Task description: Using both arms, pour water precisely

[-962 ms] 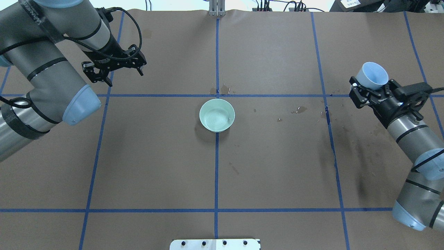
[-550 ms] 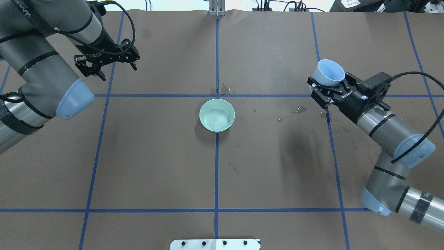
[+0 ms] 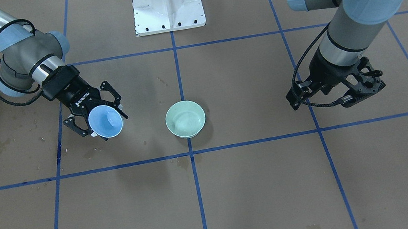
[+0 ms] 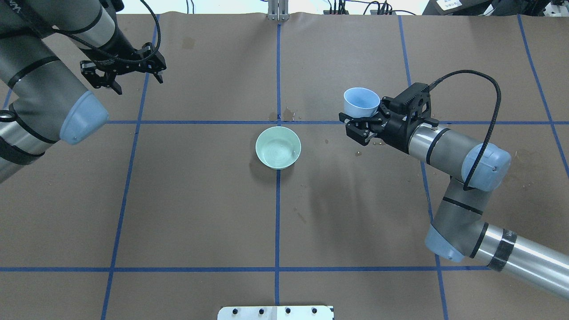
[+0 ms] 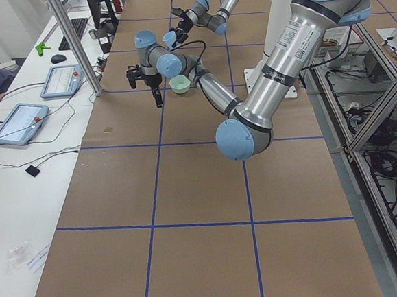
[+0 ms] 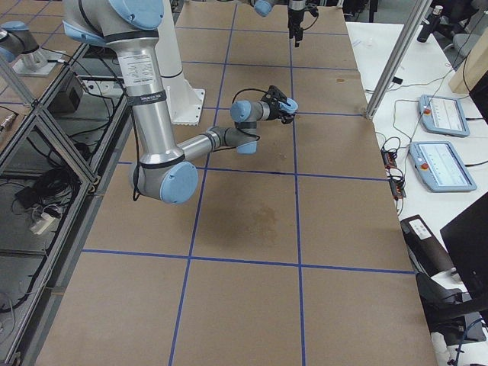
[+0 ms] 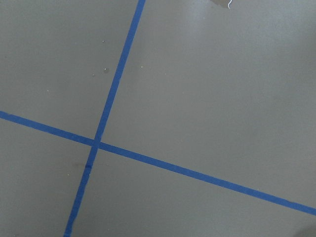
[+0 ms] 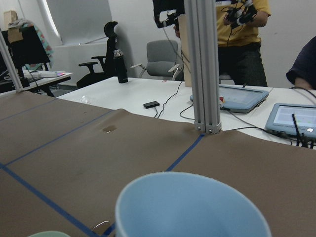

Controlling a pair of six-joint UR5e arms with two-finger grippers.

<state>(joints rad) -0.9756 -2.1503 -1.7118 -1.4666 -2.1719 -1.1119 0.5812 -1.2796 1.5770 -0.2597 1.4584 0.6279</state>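
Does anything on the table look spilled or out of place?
Yes: small dark splotches mark the brown paper table cover at the blue tape crossing beyond the pale green bowl, with specks toward the right gripper holding the light blue cup. Nothing tipped over.

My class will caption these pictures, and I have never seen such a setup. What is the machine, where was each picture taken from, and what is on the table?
This is a robot with a left arm and a right arm at a table covered in brown paper with blue tape lines. One moment, six cameras: above and behind the robot, facing it, at each table end, on each wrist. A green bowl stands in the middle. The right gripper holds a blue cup to one side of the bowl, not over it. The left gripper is open and empty, away from the bowl. Whether the cup holds water cannot be seen.
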